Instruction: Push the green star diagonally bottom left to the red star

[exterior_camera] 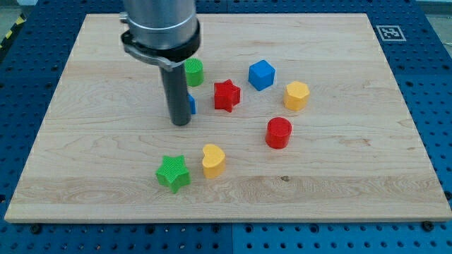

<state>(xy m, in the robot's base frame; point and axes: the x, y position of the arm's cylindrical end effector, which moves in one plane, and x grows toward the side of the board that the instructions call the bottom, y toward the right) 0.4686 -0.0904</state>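
Observation:
The green star (173, 173) lies on the wooden board (339, 183) near the view's bottom, left of centre. The red star (227, 94) lies above and to the right of it, near the board's middle. My tip (181, 123) rests on the board above the green star and left of the red star, apart from both. A yellow heart (212, 160) sits just right of the green star, with a clear gap between them.
A green cylinder (194, 72) stands just behind the rod. A blue block (191, 104) is mostly hidden by the rod. A blue cube (261, 74), a yellow hexagon (296, 95) and a red cylinder (278, 132) lie to the right of the red star.

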